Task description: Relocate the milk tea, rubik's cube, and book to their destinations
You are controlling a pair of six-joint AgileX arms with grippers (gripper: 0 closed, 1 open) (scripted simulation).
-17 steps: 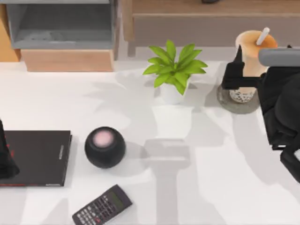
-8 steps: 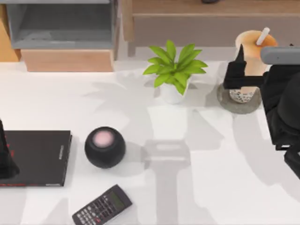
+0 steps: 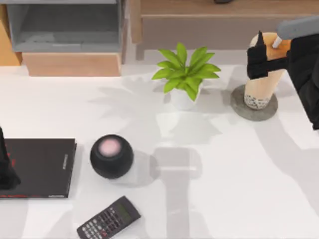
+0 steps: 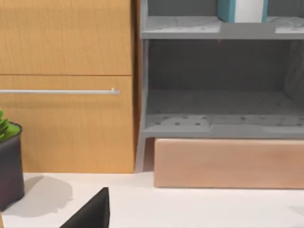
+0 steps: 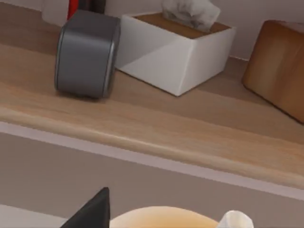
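The white table (image 3: pixel 234 199) is the ground I work on, and at its back left stands the grey shelf unit (image 4: pixel 190 29), where the book (image 4: pixel 226 9) stands upright on an upper tier, so I judge that part of the job settled. My left hand (image 3: pixel 4 169) is parked at the table's left edge over the flat black book (image 3: pixel 40 167); I cannot tell how far open it is. The step in hand belongs to my right arm, at the back right corner. There the milk tea (image 3: pixel 263 82) stands upright on the round grey coaster (image 3: pixel 244 110), which I take to be its destination. My right hand (image 3: pixel 264 59) sits level with the cup's upper part, against its rim. I cannot tell whether it grips the cup or has let go. From my right wrist the straw (image 5: pixel 235 221) pokes up just beneath me. If the cup is seated, my next move calls for a clean release and a straight rise, clear of rim and straw, so nothing tips.
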